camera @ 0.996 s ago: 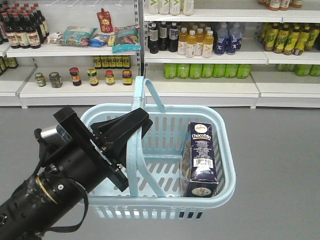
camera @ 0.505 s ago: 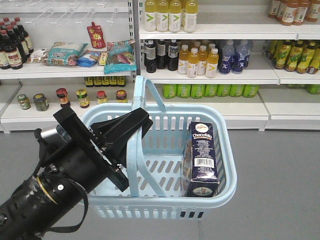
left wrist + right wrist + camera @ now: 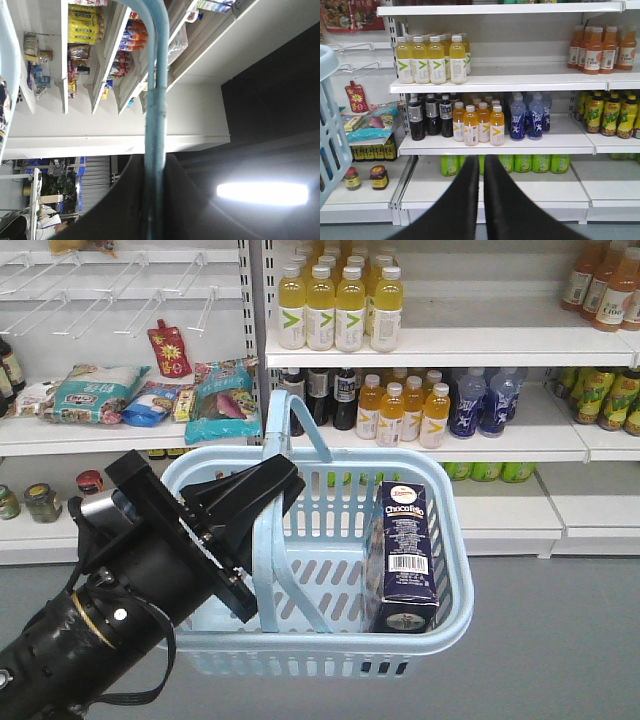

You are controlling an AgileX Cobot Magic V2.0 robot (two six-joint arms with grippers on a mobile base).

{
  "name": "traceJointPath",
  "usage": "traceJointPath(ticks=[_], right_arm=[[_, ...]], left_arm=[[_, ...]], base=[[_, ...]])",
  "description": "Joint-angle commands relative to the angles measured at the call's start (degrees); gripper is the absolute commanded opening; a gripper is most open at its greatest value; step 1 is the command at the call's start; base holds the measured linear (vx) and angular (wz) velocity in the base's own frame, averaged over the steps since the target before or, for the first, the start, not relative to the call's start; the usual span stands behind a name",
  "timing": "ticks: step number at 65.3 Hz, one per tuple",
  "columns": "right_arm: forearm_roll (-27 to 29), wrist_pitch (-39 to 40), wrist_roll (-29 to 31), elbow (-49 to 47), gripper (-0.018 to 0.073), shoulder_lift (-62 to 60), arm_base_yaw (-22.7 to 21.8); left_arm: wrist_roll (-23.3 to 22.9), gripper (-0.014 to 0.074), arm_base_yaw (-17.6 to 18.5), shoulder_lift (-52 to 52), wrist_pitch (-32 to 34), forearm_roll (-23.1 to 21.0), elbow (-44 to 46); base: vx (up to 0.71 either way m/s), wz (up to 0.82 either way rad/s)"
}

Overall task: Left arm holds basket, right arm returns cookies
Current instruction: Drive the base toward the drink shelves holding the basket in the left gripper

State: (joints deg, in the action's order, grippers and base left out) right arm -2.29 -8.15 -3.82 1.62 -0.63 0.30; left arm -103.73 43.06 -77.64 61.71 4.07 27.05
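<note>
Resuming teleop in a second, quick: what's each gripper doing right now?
Left gripper: shut on the handle of the basket.
Right gripper: shut, holding nothing.

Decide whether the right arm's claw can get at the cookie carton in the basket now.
Probably yes: the cookies stand uncovered at the basket's right side, handles off left. The right claw, shut, faces the shelves and must turn.

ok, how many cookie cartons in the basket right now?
1. The cookies stand upright at the right side of the basket. The left claw covers part of the basket's left side, so another could be hidden there.
</note>
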Motion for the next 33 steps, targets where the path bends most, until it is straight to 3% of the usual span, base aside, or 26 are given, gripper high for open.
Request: traceJointPath(ticks=[1,33], right_arm=[[-0.16,4.33,0.54,1.01,-0.0006,-0.52,-0.28],[-0.16,4.33,0.54,1.01,-0.0006,-0.52,-0.28]], left_arm=[[0.04,0.0,0.27,1.95,7.9,-0.67,1.74],[0.04,0.0,0.27,1.95,7.9,-0.67,1.74]], base=[[0.48,-0.05],[0.45,-0.07]])
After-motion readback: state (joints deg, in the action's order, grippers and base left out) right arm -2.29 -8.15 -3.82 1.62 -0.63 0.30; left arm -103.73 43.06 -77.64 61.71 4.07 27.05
